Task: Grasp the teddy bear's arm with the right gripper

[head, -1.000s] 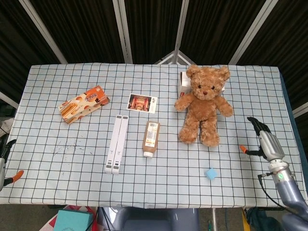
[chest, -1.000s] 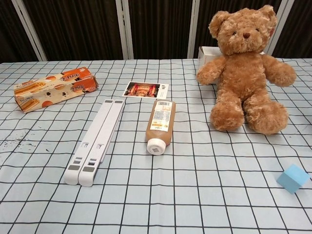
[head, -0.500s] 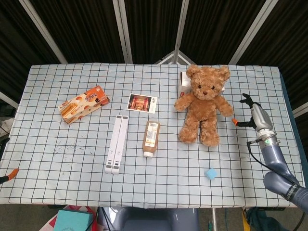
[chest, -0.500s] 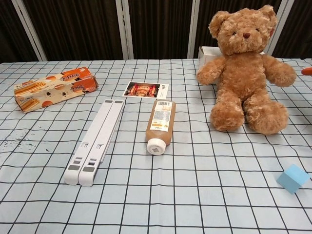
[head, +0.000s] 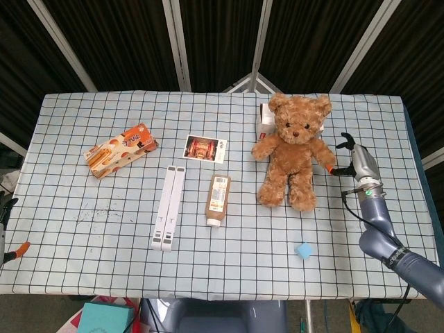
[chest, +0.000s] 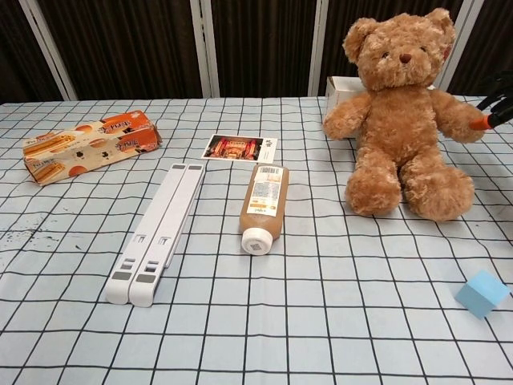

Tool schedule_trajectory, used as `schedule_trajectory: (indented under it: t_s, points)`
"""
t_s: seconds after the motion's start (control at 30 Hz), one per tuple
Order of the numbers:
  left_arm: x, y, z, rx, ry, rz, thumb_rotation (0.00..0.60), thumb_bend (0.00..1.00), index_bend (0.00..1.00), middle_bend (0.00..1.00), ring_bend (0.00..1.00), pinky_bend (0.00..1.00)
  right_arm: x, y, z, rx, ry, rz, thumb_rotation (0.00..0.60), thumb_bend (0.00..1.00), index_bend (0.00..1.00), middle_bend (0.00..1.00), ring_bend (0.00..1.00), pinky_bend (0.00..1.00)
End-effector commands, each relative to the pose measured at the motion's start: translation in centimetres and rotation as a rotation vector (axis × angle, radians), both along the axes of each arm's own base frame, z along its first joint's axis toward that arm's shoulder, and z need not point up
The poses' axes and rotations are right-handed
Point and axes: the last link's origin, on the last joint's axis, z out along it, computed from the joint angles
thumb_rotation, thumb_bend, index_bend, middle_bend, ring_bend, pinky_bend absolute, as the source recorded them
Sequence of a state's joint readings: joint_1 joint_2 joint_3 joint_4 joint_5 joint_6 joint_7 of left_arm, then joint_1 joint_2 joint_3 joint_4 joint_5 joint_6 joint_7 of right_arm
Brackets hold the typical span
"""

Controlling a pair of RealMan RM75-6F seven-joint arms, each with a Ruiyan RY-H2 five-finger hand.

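The brown teddy bear (head: 295, 149) sits upright at the back right of the checked table, facing me, also seen in the chest view (chest: 405, 112). Its arm on the right side (head: 322, 154) sticks out sideways (chest: 457, 118). My right hand (head: 352, 161) hovers just right of that arm with its fingers spread. Its orange thumb tip (chest: 481, 123) is at the paw's end, holding nothing. Only slivers of my left hand (head: 8, 236) show at the table's left edge, its fingers apart and empty.
A white box (head: 265, 118) stands behind the bear. A brown bottle (head: 218, 199) lies left of the bear, then a white folded stand (head: 168, 207), a postcard (head: 205, 148) and an orange snack box (head: 121, 149). A blue cube (head: 303, 250) sits at the front right.
My right hand has moved back and left from near the table's right edge to the bear's outstretched arm. The bear has not moved.
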State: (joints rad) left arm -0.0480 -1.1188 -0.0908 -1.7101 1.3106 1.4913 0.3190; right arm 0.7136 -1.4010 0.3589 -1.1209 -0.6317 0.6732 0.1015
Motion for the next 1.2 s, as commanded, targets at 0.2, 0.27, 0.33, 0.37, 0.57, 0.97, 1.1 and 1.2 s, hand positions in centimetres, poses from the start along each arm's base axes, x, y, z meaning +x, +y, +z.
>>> schedule_trajectory:
  t_s: [0.2, 0.27, 0.33, 0.37, 0.57, 0.97, 1.1, 1.2]
  points:
    - [0.0, 0.1, -0.2, -0.01, 0.003, 0.003, 0.6, 0.24, 0.13, 0.0, 0.0, 0.03, 1.1, -0.4, -1.0, 0.007, 0.025, 0.015, 0.6, 0.28, 0.24, 0.3, 0.19, 0.0]
    - [0.0, 0.1, -0.2, -0.011, 0.004, 0.002, 0.6, 0.24, 0.13, 0.0, 0.0, 0.03, 1.4, -0.5, -1.1, 0.0, 0.023, 0.014, 0.6, 0.28, 0.29, 0.32, 0.2, 0.0]
    - [0.0, 0.2, -0.2, -0.01, 0.004, 0.004, 0.6, 0.24, 0.13, 0.0, 0.0, 0.03, 1.5, -0.7, -1.2, -0.01, 0.019, 0.012, 0.6, 0.28, 0.33, 0.35, 0.21, 0.0]
    - [0.0, 0.2, -0.2, -0.01, 0.004, 0.005, 0.6, 0.24, 0.13, 0.0, 0.0, 0.03, 1.6, -0.7, -1.2, -0.015, 0.019, 0.01, 0.6, 0.28, 0.34, 0.36, 0.22, 0.0]
    - [0.0, 0.2, -0.2, -0.011, 0.005, 0.006, 0.6, 0.24, 0.13, 0.0, 0.0, 0.03, 1.2, -0.9, -1.6, -0.024, 0.032, -0.016, 0.6, 0.28, 0.37, 0.41, 0.25, 0.0]
    - [0.0, 0.4, -0.5, -0.017, 0.013, 0.012, 0.6, 0.24, 0.13, 0.0, 0.0, 0.03, 0.6, -1.7, -1.9, -0.063, 0.032, -0.033, 0.6, 0.28, 0.45, 0.52, 0.33, 0.0]
    - [0.1, 0.4, -0.7, -0.022, 0.014, 0.013, 0.6, 0.24, 0.13, 0.0, 0.0, 0.03, 0.9, -1.9, -1.6, -0.082, 0.039, -0.02, 0.6, 0.29, 0.55, 0.57, 0.37, 0.0]
    - [0.2, 0.4, -0.8, -0.027, 0.016, 0.009, 0.6, 0.24, 0.13, 0.0, 0.0, 0.03, 0.9, -1.9, -1.5, -0.091, 0.051, -0.02, 0.6, 0.32, 0.59, 0.59, 0.37, 0.0]
